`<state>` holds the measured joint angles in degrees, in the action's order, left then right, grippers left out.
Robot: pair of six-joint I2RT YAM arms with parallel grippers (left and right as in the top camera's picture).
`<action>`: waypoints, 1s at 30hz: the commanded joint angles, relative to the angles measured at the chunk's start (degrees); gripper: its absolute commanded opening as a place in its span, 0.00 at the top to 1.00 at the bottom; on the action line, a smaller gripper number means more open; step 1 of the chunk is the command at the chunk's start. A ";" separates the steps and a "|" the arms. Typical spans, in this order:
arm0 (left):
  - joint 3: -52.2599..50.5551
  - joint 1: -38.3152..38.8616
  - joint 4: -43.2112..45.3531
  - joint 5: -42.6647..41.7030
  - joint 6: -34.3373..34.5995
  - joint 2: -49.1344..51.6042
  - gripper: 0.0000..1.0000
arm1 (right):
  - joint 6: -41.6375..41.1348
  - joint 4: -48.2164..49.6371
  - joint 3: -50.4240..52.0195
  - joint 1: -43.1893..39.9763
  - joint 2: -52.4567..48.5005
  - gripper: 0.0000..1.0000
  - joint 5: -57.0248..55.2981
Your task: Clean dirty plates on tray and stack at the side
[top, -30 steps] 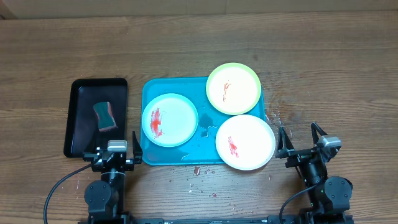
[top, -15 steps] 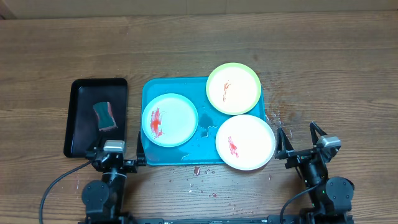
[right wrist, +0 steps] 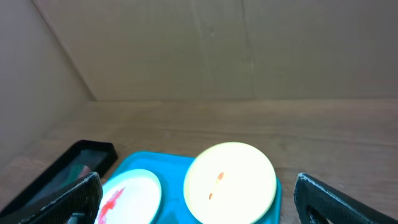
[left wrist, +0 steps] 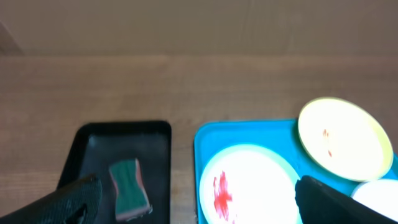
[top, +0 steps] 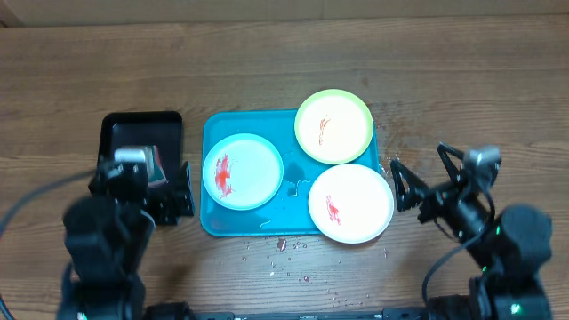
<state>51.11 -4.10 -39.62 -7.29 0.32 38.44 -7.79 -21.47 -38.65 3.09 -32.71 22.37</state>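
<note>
Both arms hover at the near edge, left gripper (left wrist: pixel 198 186) and right gripper (right wrist: pixel 199 183) spread wide, nothing held. The rectangular green sponge (left wrist: pixel 129 188) in the small black plastic tray (left wrist: pixel 155 174) sits just ahead of the left one, long axis pointing away. Beyond, on the big turquoise plastic tray (top: pixel 222 124): pinkish-white round plastic plate (top: pixel 350 203), light-blue-rimmed plate (top: pixel 243 171), yellow-green-rimmed plate (top: pixel 333 126) farthest, all red-smeared.

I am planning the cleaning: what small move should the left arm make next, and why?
Probably lower the open left gripper toward the sponge in the black tray: all three plates show red smears, and this gripper holds nothing.
</note>
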 commanded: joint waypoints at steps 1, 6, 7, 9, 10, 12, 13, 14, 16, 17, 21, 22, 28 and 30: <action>14.12 0.37 -9.18 -1.60 1.40 12.79 0.00 | 0.37 -6.38 -10.69 -0.15 -8.94 0.00 3.43; 36.59 0.37 -29.62 -6.97 1.36 33.44 0.00 | 0.83 -24.44 -28.37 -0.15 -24.22 0.00 3.43; 39.26 0.37 -32.20 -7.80 1.36 35.98 0.00 | 0.81 -27.36 -30.99 -0.15 -26.47 0.00 3.37; 46.49 0.37 -38.69 -9.68 1.40 42.66 0.00 | 0.81 -35.01 -37.42 -0.15 -32.13 0.00 3.41; 50.36 0.37 -41.57 -10.38 1.42 46.58 0.00 | 0.81 -38.49 -40.26 -0.15 -35.04 0.00 3.43; 54.05 0.37 -44.09 -10.84 1.68 51.17 0.00 | 0.76 -40.81 -42.82 -0.15 -39.74 0.00 3.26; 54.77 0.37 -44.19 -10.75 1.64 52.83 0.00 | 0.59 -39.91 -42.80 -0.15 -41.11 0.00 3.32; 54.80 0.37 -44.00 -10.54 1.64 54.71 0.00 | -0.81 -38.51 -42.80 -0.15 -43.12 0.00 4.09; 54.80 0.37 -40.63 -10.29 0.90 57.75 0.00 | -0.98 -36.61 -42.80 -0.15 -46.99 0.00 6.73; 54.80 0.37 -39.74 -9.49 0.57 58.77 0.00 | -0.72 -36.06 -42.80 -0.13 -48.15 0.00 6.62; 54.80 0.28 -37.73 -9.09 -0.09 62.55 0.18 | -2.60 -33.44 -42.80 2.49 -54.80 0.14 5.79; 54.82 -0.04 -37.92 -6.60 1.49 62.60 0.07 | -4.11 -32.85 -42.80 4.15 -56.39 0.19 5.29; 60.24 -4.72 -46.05 10.86 12.35 61.51 0.00 | -13.94 -28.85 -42.80 18.38 -63.89 0.30 -8.94; 60.43 -5.99 -46.45 12.04 11.87 61.53 0.00 | -16.52 -27.21 -42.80 21.84 -66.18 0.34 -11.39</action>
<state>109.12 -7.70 -85.32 -2.57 9.50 101.47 -18.13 -50.46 -80.05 20.29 -96.23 18.37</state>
